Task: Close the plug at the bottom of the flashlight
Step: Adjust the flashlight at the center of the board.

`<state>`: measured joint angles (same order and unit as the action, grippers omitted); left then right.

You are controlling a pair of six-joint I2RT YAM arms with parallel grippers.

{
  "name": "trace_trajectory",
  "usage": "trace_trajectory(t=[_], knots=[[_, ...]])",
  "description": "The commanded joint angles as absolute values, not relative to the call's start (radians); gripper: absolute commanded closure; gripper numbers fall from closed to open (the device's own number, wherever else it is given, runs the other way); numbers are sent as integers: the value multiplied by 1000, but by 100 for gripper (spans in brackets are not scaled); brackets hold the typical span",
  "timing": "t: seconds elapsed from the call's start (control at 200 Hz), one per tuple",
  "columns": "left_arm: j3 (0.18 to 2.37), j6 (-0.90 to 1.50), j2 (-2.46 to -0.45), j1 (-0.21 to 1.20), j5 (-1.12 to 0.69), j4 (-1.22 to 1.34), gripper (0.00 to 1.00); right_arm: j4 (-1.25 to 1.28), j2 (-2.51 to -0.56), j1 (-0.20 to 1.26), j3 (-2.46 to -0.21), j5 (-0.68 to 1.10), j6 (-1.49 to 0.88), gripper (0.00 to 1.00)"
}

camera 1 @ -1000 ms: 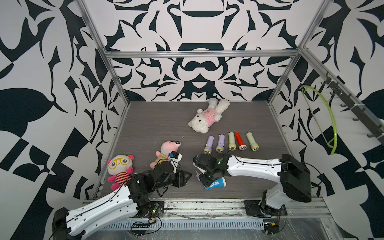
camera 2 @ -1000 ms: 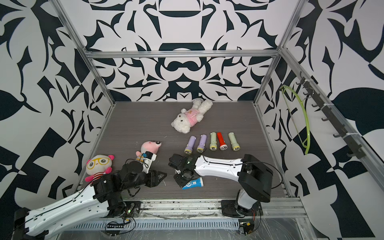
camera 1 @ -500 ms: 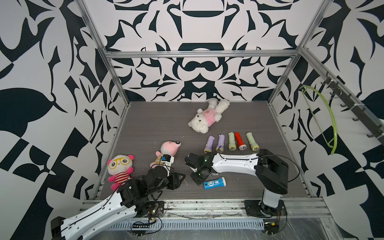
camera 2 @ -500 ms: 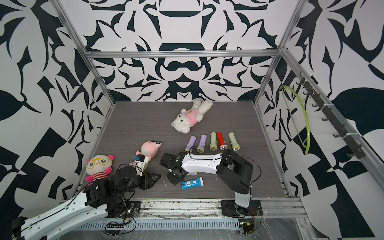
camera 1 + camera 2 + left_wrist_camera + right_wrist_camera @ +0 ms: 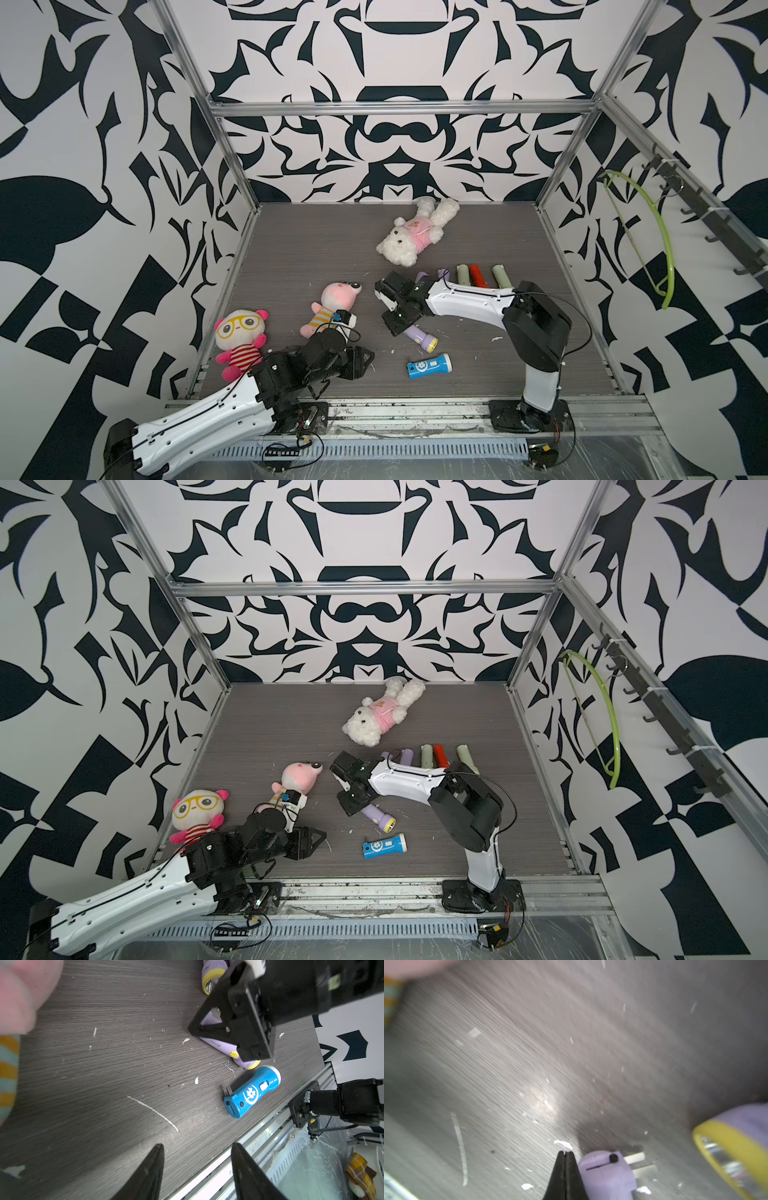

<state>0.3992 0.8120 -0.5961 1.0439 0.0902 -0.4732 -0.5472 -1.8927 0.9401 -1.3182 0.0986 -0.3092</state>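
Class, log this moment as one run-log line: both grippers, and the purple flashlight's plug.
left gripper: open, empty | right gripper: shut, beside purple flashlight base | plug: prongs out, not closed

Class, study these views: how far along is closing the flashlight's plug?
Done: nothing visibly; the purple flashlight has its plug prongs sticking out of its base. In hand: the right tool, shut and empty, has its tips beside that base. Remaining: folding the prongs in. The left tool is open, empty, away from it.
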Motion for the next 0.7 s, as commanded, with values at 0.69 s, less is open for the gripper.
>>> trace_trajectory(t=[0.69], knots=[[593, 873, -1136, 1055, 18, -181, 40, -734, -1370, 821, -925, -79, -431, 100]])
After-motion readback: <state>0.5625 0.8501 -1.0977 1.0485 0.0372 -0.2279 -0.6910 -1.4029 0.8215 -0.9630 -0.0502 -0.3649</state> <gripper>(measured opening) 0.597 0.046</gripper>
